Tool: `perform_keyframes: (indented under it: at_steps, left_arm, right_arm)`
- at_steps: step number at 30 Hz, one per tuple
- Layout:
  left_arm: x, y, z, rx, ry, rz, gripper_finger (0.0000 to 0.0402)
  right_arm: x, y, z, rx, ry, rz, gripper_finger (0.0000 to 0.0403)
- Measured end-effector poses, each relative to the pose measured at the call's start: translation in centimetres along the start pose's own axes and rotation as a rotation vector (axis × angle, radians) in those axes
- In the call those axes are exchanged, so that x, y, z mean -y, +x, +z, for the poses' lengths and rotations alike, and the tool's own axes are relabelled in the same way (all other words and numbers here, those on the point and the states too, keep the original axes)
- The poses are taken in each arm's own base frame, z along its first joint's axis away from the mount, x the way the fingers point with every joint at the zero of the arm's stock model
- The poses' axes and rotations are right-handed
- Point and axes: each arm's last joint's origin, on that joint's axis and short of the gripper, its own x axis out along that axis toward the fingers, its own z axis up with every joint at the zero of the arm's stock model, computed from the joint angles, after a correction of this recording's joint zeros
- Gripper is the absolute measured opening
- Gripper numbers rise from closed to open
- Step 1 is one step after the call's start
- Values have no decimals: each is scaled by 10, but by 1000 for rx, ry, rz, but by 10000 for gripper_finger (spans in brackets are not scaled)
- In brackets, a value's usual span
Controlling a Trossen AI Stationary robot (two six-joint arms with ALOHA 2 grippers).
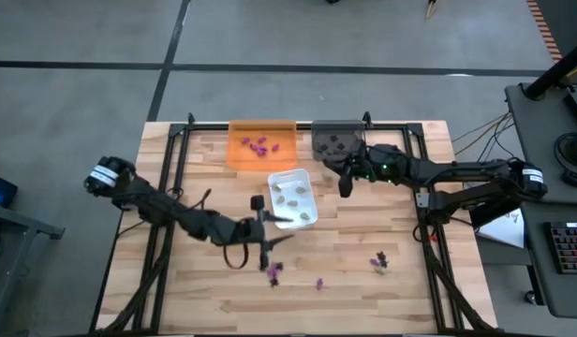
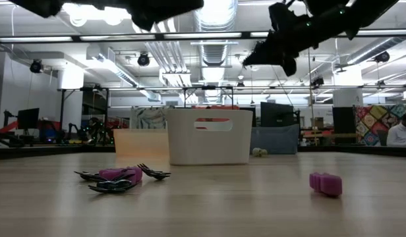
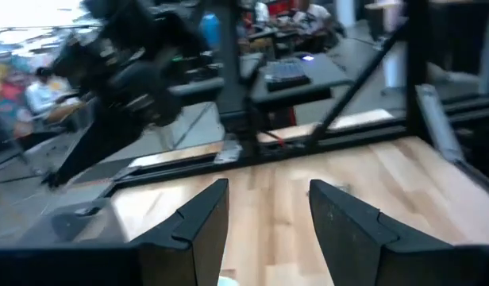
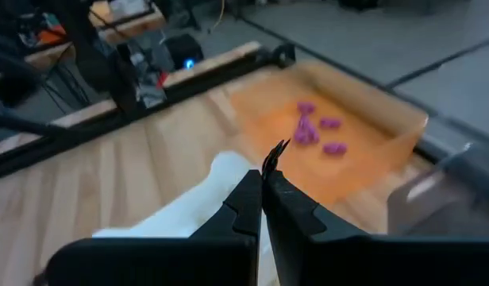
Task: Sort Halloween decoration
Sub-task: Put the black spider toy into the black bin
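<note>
Your left gripper (image 1: 266,227) reaches in from the table's left edge, arm held well above the wood, and ends just left of the white tray (image 1: 281,179); its two fingers stand well apart with nothing between them, as your left wrist view confirms (image 3: 264,218); just near of it on the table (image 1: 204,300) lies a purple and black cluster (image 1: 273,272), which the low view shows as black spidery pieces around a purple one (image 2: 118,178); a lone purple piece (image 1: 318,283) lies a little to the right, and a cluster of purple, black and beige pieces (image 1: 379,261) farther right again; the orange tray (image 1: 238,153) at the far edge holds several purple pieces (image 1: 259,145), the white tray holds pale beige pieces (image 1: 291,198), and the grey tray (image 1: 320,132) to the right holds a few black ones (image 1: 336,145); your right gripper (image 1: 346,184) stretches in from the right, raised above the table between the grey and white trays; its fingers are pinched together on a small black piece (image 4: 274,154), seen sticking out of the tips in your right wrist view; beyond the table you have a bright workshop with ceiling lights and desks, and a person (image 2: 403,130) sits at the far right.
</note>
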Motion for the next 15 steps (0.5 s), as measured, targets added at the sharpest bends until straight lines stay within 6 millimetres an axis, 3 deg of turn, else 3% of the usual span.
perform_keyframes:
  at_steps: [8, 15]
  left_arm:
    - [-29, 11, -3, 29, -54, 103, 160]
    - [-35, 15, 3, 35, -61, 164, 160]
  right_arm:
    - [17, 9, 22, 78, -33, -149, 9]
    - [57, 27, 13, -46, -8, -450, 9]
